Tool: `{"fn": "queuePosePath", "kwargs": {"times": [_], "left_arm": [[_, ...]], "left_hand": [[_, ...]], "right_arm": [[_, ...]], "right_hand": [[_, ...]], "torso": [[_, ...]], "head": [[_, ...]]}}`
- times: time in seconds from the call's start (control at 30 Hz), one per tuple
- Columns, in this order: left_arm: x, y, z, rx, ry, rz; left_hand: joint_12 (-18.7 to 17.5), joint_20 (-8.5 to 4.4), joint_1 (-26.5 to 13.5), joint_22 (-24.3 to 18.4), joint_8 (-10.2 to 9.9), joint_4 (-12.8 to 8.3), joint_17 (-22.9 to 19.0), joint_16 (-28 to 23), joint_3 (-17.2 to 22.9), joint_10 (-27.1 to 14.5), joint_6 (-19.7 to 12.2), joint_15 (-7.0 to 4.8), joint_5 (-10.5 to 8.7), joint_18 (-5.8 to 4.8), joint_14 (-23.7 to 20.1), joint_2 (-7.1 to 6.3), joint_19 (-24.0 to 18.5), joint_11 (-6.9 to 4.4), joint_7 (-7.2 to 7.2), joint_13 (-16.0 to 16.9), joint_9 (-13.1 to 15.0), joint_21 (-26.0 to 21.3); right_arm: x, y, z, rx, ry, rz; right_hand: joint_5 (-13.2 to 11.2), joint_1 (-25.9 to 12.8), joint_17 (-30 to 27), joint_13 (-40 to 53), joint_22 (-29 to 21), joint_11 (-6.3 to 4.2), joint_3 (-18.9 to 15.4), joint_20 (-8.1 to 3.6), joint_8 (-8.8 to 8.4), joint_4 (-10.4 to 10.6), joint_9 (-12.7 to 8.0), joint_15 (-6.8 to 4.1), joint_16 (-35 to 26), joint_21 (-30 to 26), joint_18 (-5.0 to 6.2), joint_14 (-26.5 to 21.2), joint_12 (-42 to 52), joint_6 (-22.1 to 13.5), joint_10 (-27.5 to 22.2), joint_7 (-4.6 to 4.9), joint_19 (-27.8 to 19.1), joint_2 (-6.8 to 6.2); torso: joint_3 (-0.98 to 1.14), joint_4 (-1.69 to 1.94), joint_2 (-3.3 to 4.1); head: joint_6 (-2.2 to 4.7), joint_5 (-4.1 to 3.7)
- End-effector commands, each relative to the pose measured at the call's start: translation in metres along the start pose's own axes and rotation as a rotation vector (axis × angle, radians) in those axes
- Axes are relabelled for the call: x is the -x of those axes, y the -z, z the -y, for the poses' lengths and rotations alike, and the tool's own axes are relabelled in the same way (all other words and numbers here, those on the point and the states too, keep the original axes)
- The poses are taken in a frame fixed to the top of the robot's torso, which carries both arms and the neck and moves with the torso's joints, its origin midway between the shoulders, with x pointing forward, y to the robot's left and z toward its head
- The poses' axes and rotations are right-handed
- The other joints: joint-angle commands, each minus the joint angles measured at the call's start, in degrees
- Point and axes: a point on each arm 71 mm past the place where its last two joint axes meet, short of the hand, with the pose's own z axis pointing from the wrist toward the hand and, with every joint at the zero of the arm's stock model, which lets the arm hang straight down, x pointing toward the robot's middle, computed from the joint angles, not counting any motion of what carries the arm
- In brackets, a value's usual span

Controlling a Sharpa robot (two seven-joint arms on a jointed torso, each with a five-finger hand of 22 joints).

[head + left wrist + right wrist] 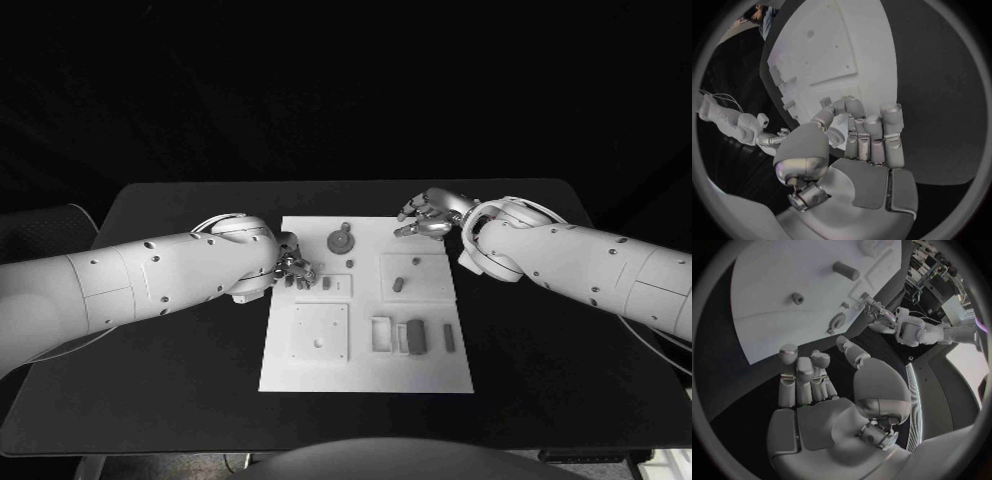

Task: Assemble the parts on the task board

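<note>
Meanwhile left robot hand (294,268) w/ fingers curled in at task board (368,372) edge, most likely holding something; right robot hand (428,214) likewise curled in at the edge, but empty.

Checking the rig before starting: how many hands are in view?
2. The left hand is at the board's left edge; the right hand is at its far right corner.

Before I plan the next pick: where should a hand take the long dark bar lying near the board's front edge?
Grip the long dark bar across its narrow width at mid-length, from above. It lies flat and lengthwise, with a piece close on its left side only, so room looks tight there. The right hand seems nearer.
</note>
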Motion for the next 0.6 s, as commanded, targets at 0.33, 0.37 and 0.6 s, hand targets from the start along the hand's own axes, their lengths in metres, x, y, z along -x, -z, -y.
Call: {"fn": "queuePosePath", "kwargs": {"times": [0.33,0.37,0.6], "left_arm": [[-0.0014,-0.0001,-0.0002,0.004,-0.005,-0.019],[-0.0013,-0.0001,-0.0002,0.003,-0.005,-0.019],[-0.0004,-0.0002,0.0013,-0.002,0.004,-0.004]], "left_hand": [[0.31,-0.11,-0.88,0.80,0.69,3.33,-0.45,0.16,-0.12,-0.26,-1.00,-0.68,-5.30,4.06,0.09,-0.69,0.30,-0.11,0.02,-0.30,-0.93,-0.20],[0.33,-0.12,-1.08,0.82,0.69,3.56,-0.46,0.18,-0.13,-0.28,-1.08,-0.68,-5.36,4.07,0.08,-0.83,0.28,-0.10,0.04,-0.31,-0.99,-0.21],[0.50,-0.19,-2.03,0.90,0.91,4.72,-0.51,0.29,-0.12,-0.31,-1.18,-0.70,-5.95,4.16,0.06,-1.26,0.26,-0.13,0.02,-0.33,-1.26,-0.24]], "right_arm": [[-0.0009,0.0003,-0.0003,0.006,0.006,-0.012],[-0.0009,0.0003,-0.0003,0.006,0.006,-0.012],[-0.0008,0.0003,-0.0002,0.006,0.006,-0.011]], "right_hand": [[0.28,-0.63,-0.10,-0.05,0.62,0.07,-0.13,-0.31,0.24,0.37,-0.10,-0.22,0.39,-0.27,3.92,-0.10,0.20,-0.02,-0.51,0.31,-0.02,0.15],[0.28,-0.63,-0.10,-0.05,0.62,0.07,-0.13,-0.31,0.24,0.37,-0.10,-0.22,0.39,-0.27,3.92,-0.10,0.20,-0.02,-0.51,0.31,-0.02,0.15],[0.28,-0.62,-0.10,-0.06,0.63,0.07,-0.12,-0.31,0.24,0.36,-0.10,-0.22,0.39,-0.27,3.92,-0.11,0.20,-0.02,-0.51,0.31,-0.02,0.15]], "torso": [[0.04,-0.02,-0.01],[0.03,-0.01,0.00],[0.00,0.00,0.00]], "head": [[0.08,0.01],[0.11,-0.01],[0.11,-0.06]]}}
